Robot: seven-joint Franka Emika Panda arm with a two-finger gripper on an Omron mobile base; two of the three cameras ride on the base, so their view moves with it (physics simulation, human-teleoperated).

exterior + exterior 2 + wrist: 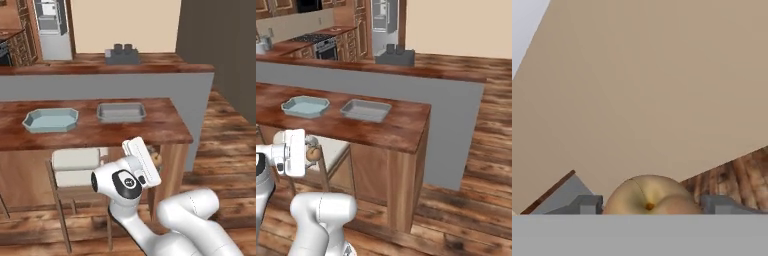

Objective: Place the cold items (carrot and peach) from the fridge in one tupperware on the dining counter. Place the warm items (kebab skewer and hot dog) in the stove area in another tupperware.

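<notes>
Two tubs are sitting on the desk: a pale blue tub with cut corners at about 10 o'clock from the arm in the left base view, and a grey tub, rectangular, at about 12 o'clock, just beside the blue one but apart from it. Both are lying with their long sides running along the desk's length.

The hand is gripping the peach, its fingers pressing on either side of the fruit, so it is standing fairly wide. The peach is looking round and yellow-tan, blushing pinker on one flank, with a crease running to a small orange dimple facing the hand camera. Being round, it is showing no clear long axis.

In the right base view the peach is hanging below the desk edge, at 9 o'clock, near a cushioned chair.
</notes>
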